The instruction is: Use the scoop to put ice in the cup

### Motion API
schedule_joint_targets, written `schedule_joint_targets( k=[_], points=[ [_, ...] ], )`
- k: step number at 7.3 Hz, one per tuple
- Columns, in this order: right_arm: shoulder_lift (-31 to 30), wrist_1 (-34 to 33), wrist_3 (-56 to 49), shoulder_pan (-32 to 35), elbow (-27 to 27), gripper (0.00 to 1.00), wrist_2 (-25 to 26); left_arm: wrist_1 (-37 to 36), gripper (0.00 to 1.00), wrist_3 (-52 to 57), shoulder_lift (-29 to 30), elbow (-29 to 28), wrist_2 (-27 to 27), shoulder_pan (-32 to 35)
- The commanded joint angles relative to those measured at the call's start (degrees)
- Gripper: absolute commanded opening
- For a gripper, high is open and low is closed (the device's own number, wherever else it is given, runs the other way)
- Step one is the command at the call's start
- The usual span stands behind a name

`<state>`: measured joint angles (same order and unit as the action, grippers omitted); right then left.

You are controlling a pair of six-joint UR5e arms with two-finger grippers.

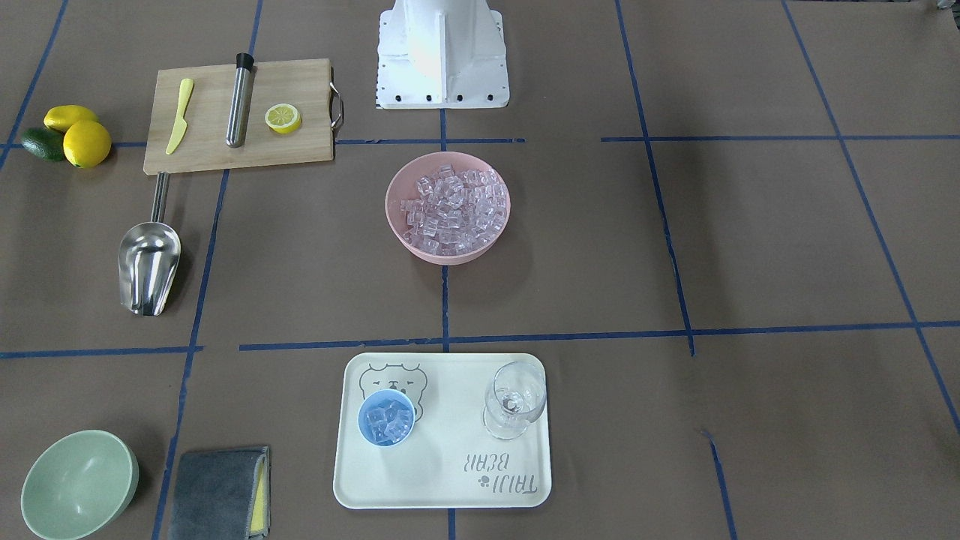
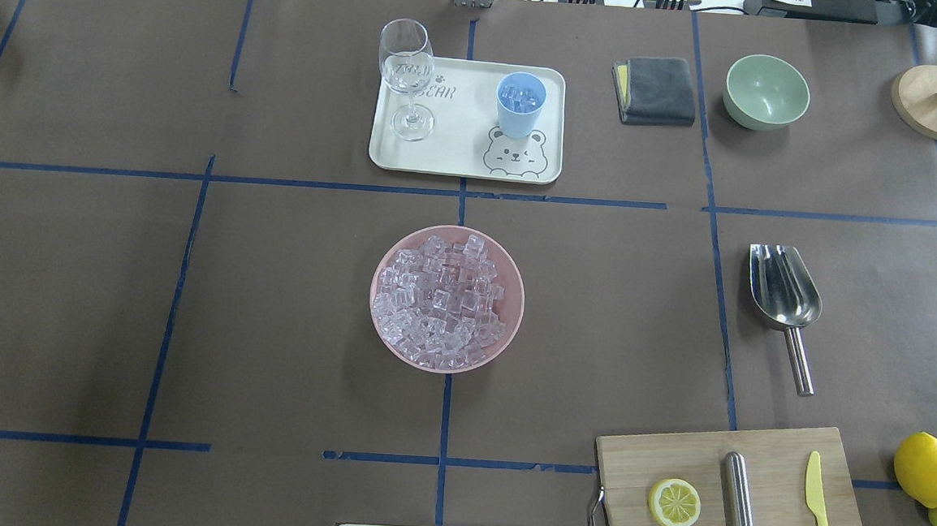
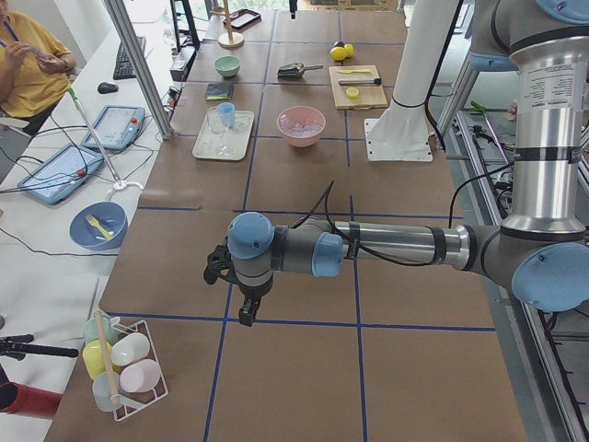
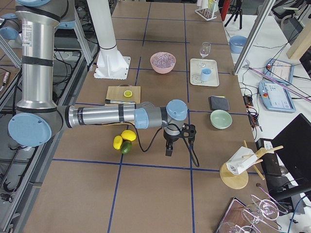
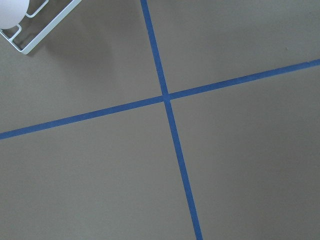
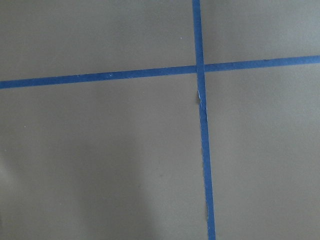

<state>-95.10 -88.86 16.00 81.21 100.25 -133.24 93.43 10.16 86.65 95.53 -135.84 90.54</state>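
Note:
The light-blue cup (image 1: 385, 418) stands on the cream tray (image 1: 450, 465) and holds several ice cubes; it also shows in the overhead view (image 2: 520, 103). More ice (image 2: 442, 302) fills the pink bowl (image 2: 517, 298) at mid table. The steel scoop (image 2: 783, 298) lies empty on the table, away from both, with nothing holding it. My left gripper (image 3: 245, 315) hangs over bare table far from the objects, seen only from the side. My right gripper (image 4: 168, 151) hangs near the lemons, also seen only from the side. Both are open.
A wine glass (image 2: 405, 72) stands on the tray beside the cup. A cutting board (image 2: 735, 499) carries a lemon half, a steel cylinder and a yellow knife. Lemons (image 2: 926, 470), a green bowl (image 2: 766, 92) and a grey cloth (image 2: 654, 90) lie on the robot's right side.

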Motion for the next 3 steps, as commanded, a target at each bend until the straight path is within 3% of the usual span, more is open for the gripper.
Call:
schedule_joint_targets(
  k=[1, 3],
  points=[
    [0.0, 0.0, 0.1, 0.0, 0.0, 1.00, 0.0, 0.2, 1.00, 0.0, -0.3, 0.0, 0.0, 0.1],
    [-0.2, 0.0, 0.1, 0.1, 0.1, 1.00, 0.0, -0.1, 1.00, -0.5, 1.4, -0.1, 0.6, 0.0]
  ],
)
